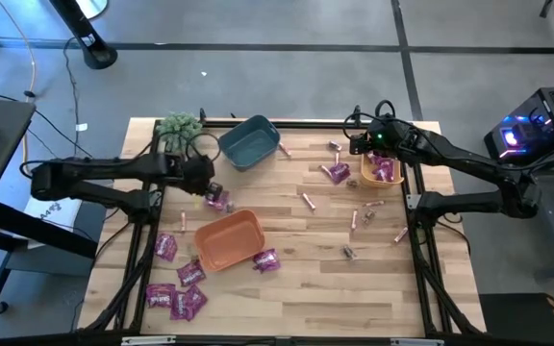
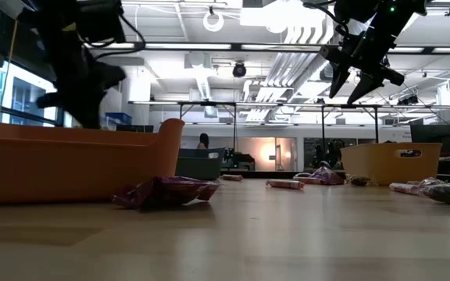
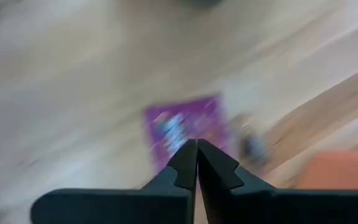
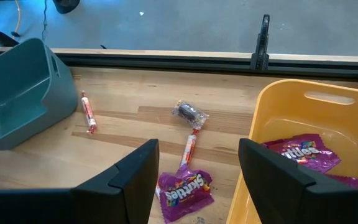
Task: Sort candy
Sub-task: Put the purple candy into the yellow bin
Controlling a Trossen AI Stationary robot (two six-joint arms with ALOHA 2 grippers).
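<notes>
My left gripper is shut and hovers by the orange bin's far left corner. A purple packet lies on the table just beyond its tips, blurred. My right gripper is open, empty, and raised beside the yellow bin, which holds purple packets. Below its fingers lie another purple packet, a pink stick and a dark candy. More packets lie near the table's near left corner.
A teal bin sits near the far edge, with a pink stick beside it. A green plant ball is at the far left. Pink sticks and a dark candy dot the right half. One packet lies by the orange bin.
</notes>
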